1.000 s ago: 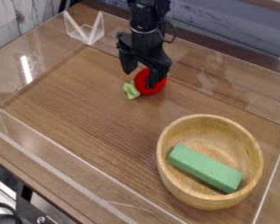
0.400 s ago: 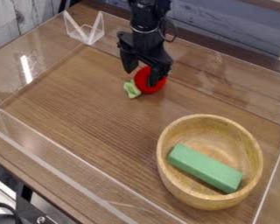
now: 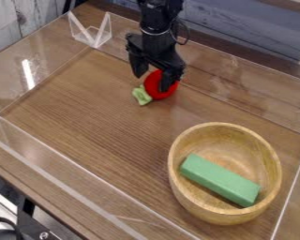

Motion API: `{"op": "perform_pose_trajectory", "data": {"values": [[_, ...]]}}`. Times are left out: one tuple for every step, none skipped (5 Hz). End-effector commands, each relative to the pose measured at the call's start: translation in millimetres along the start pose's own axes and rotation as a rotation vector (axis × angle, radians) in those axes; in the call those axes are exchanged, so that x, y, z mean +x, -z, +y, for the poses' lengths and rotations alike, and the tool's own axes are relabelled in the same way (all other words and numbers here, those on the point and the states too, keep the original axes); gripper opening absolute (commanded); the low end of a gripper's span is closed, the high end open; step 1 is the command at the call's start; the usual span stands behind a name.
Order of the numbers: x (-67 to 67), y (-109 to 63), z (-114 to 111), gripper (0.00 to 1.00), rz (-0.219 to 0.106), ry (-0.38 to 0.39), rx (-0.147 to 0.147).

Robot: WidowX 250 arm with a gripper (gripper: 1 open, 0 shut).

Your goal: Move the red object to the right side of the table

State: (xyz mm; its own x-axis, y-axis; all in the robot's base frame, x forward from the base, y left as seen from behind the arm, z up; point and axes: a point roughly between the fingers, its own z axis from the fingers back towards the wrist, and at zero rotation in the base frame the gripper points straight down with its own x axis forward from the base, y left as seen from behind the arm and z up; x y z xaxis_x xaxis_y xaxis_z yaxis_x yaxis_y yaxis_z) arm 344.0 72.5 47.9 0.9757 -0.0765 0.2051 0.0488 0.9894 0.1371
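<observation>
The red object (image 3: pixel 161 91), a small rounded toy fruit with a green leafy end (image 3: pixel 140 97) poking out to its left, lies on the brown wood-grain table (image 3: pixel 90 122) a little left of centre, toward the back. My black gripper (image 3: pixel 157 78) points steeply down right over it, jaws open, one finger on each side of the fruit. The fingers hide the fruit's upper part. I cannot tell whether the pads touch it.
A round light wooden bowl (image 3: pixel 190 197) sits at the front right with a green rectangular block (image 3: pixel 219 180) lying in it. Low clear acrylic walls (image 3: pixel 65 178) border the tabletop. A folded clear acrylic piece (image 3: pixel 90 31) stands at the back left.
</observation>
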Motion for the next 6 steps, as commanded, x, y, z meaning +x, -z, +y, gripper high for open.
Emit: {"op": "perform_pose_trajectory", "data": {"values": [[12.1,-10.4,10.4,0.00,-0.050,-0.027,0.022],[15.8,-19.9,6.5,0.00,-0.064,-0.025,0.032],[23.6,-46.2,-0.8,0.00,-0.111,-0.015,0.057],[34.6,-74.8,-22.5,0.00,-0.170,0.020,0.066],[44.5,-83.1,-65.3,0.00,-0.205,0.092,0.020],[47.8,-84.9,-109.4,0.00,-0.219,0.153,-0.019]]}}
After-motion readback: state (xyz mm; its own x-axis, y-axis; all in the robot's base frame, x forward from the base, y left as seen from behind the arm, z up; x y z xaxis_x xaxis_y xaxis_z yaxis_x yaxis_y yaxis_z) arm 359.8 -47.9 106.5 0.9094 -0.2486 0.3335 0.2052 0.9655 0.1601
